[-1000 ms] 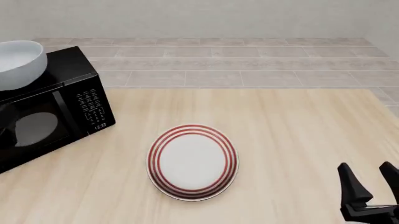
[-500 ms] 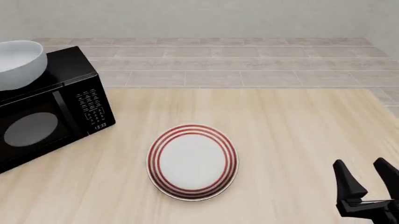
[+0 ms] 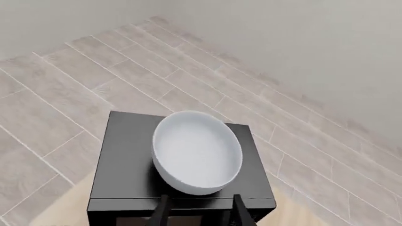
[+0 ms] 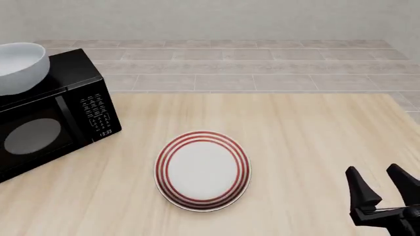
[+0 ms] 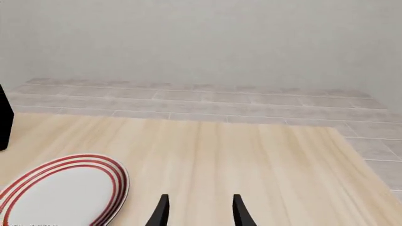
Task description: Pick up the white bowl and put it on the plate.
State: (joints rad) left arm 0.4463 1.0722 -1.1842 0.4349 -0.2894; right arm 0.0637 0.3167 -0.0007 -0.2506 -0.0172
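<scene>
I see the white bowl [image 4: 19, 66] sitting upright on top of the black microwave [image 4: 56, 113], which stands at the far left of the table [image 4: 308, 137]. From my left wrist camera the white bowl [image 3: 197, 151] rests near the front edge of the microwave's top, and the left tool [image 3: 198, 212] hangs just short of it, its two dark fingertips parted with nothing between them. The plate [image 4: 202, 170] lies flat on the table, well apart from the microwave, to its right and nearer my side. My right tool [image 4: 382, 189] is farther still from the microwave, beyond the plate at the near right corner, fingers spread and empty.
</scene>
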